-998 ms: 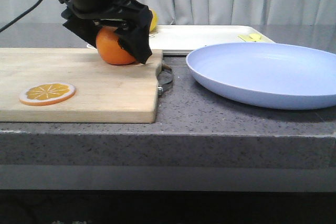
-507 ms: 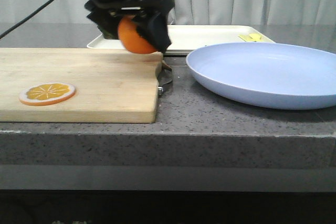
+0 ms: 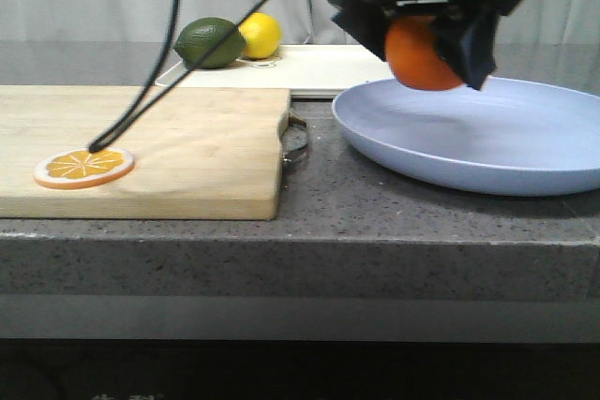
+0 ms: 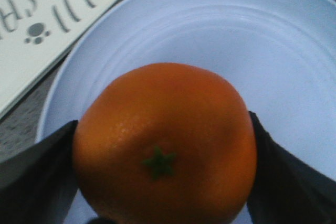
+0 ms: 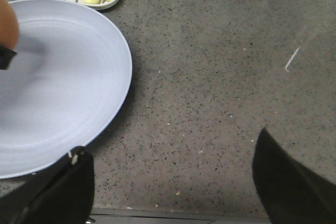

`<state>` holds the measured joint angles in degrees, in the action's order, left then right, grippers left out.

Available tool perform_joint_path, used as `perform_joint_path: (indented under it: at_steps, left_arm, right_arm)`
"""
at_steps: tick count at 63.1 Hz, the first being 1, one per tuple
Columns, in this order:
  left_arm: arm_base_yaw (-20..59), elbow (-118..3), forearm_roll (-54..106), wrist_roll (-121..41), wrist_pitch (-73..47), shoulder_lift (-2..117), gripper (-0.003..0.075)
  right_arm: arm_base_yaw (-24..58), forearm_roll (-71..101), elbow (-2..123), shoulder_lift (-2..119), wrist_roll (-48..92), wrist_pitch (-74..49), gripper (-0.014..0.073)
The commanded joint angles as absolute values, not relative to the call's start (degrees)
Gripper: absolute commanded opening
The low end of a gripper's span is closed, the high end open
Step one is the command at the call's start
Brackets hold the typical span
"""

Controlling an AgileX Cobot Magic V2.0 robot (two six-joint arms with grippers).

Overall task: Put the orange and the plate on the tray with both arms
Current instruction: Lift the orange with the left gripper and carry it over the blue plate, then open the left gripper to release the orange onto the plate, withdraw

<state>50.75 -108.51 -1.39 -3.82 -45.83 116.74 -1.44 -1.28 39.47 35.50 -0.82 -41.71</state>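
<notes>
While the flat white rectangular tray (image 3: 323, 67) lies behind the left gripper (image 3: 427, 30), the wide pale lavender-blue plate (image 3: 487, 138) sits directly beneath it. Left gripper clamps the round bright-orange fruit (image 4: 164, 142) aloft. Right gripper (image 5: 170, 182): fingers spread, nothing held.
</notes>
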Motion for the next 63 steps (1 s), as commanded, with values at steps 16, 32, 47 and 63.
perform_joint_path:
  at_steps: [16,32,47,63]
  left_arm:
    - [53.3,-115.6,-0.7,-3.7,-43.9,119.6,0.0599]
    - [53.3,-117.0,-0.7,-2.7,-46.1,119.4,0.0683]
    - [53.3,-118.5,0.0,0.4,-52.9,112.8,0.0683]
    - [53.2,-112.1,-3.2,0.9,-54.6,100.1,0.0683]
  right_arm:
    - [-1.6,-1.4,41.3,35.9,-0.4,-38.3,0.062]
    - [-1.6,-1.4,41.3,35.9,-0.4,-38.3,0.062]
    - [-1.6,-1.4,41.3,35.9,-0.4,-38.3,0.062]
    - [-1.6,-1.4,41.3,35.9,-0.4,-37.5,0.062]
